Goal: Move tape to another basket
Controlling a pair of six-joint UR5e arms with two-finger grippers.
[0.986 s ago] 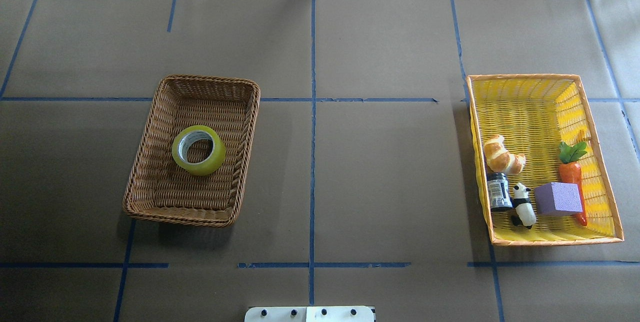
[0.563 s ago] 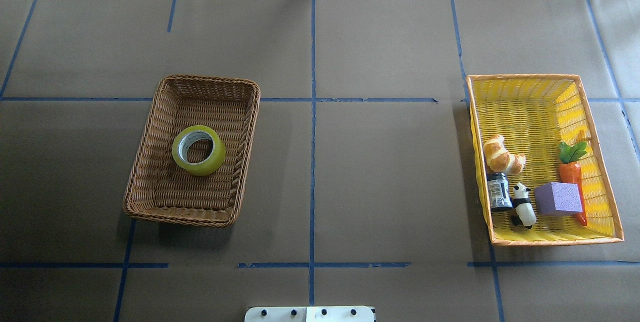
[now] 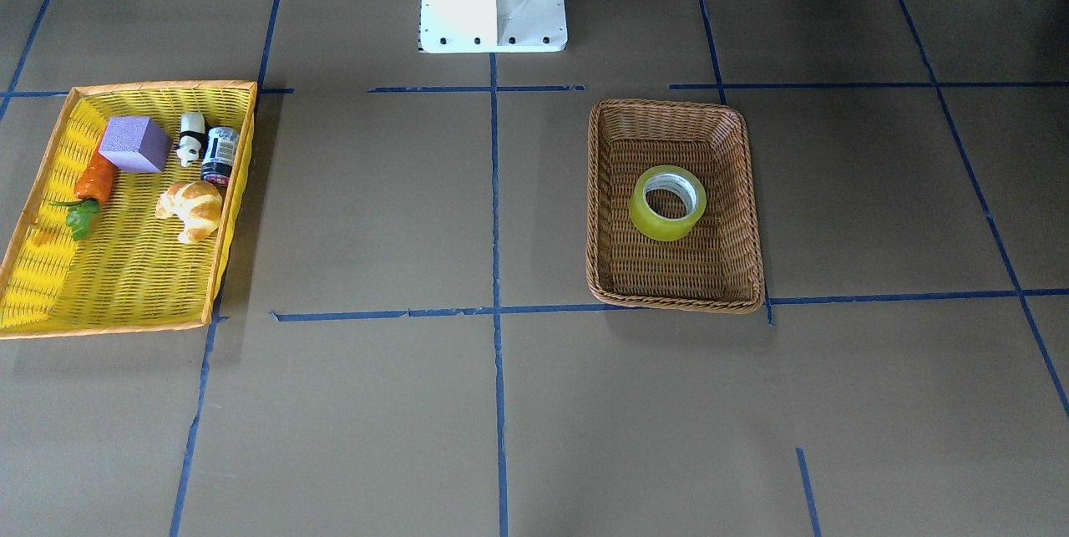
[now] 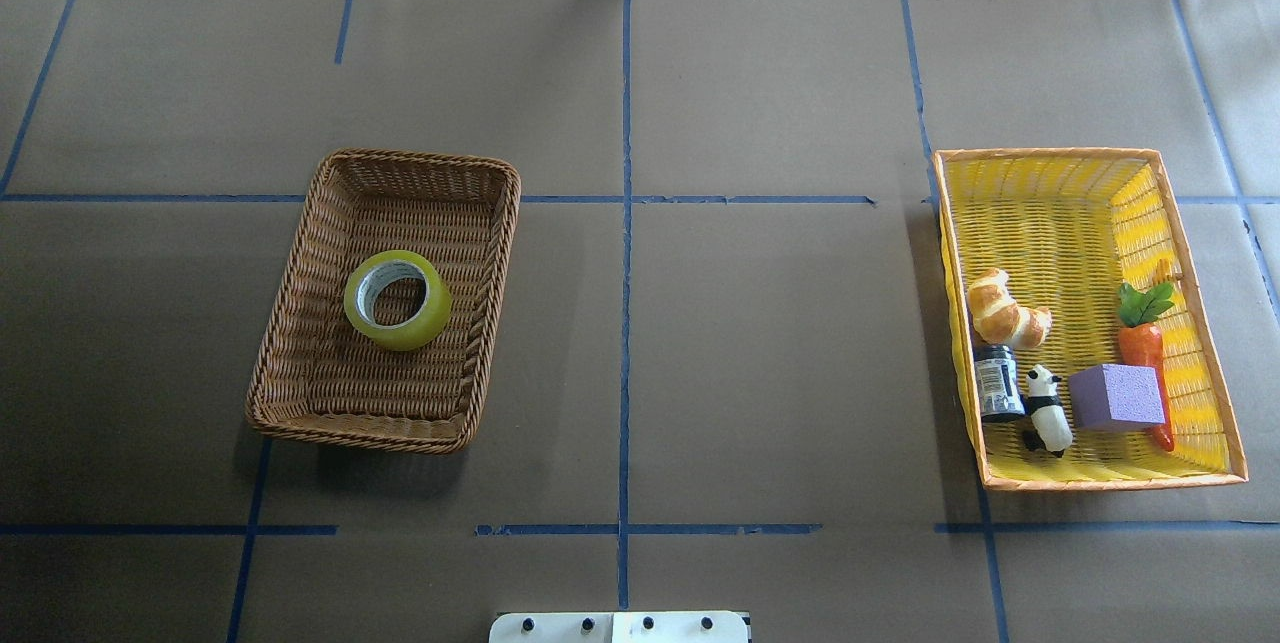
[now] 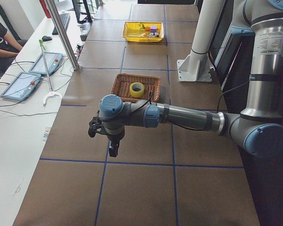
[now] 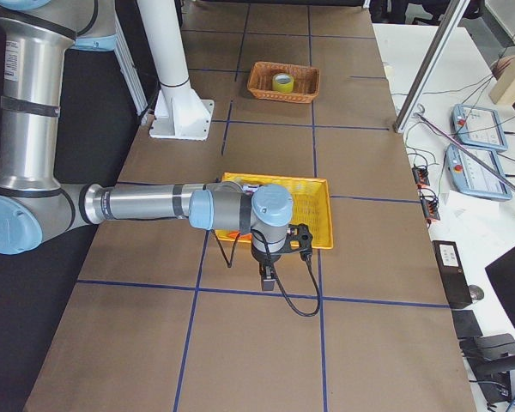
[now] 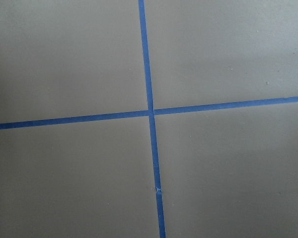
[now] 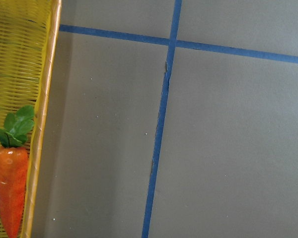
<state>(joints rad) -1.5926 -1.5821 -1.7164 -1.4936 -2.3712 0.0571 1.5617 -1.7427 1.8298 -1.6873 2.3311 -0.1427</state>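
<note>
The tape (image 4: 432, 311), a yellow roll with a white-grey core, lies flat in the middle of the brown wicker basket (image 4: 385, 159). Both also show in the front view, the tape (image 3: 644, 216) inside the basket (image 3: 675, 106), and in the left exterior view, the tape (image 5: 132, 89) and the basket (image 5: 120, 87). My left gripper (image 5: 112, 149) hangs over bare table well away from the brown basket; I cannot tell if it is open or shut. My right gripper (image 6: 267, 279) hangs just outside the yellow basket (image 6: 318, 215); I cannot tell its state either. Neither gripper shows in the overhead, front or wrist views.
The yellow basket (image 4: 1050, 213) with an orange rim holds a croissant (image 4: 1005, 308), a dark can (image 4: 997, 381), a panda figure (image 4: 1046, 410), a purple cube (image 4: 1116, 396) and a carrot (image 4: 1143, 343). The right wrist view shows the carrot (image 8: 10, 193). Blue tape lines cross the brown table paper.
</note>
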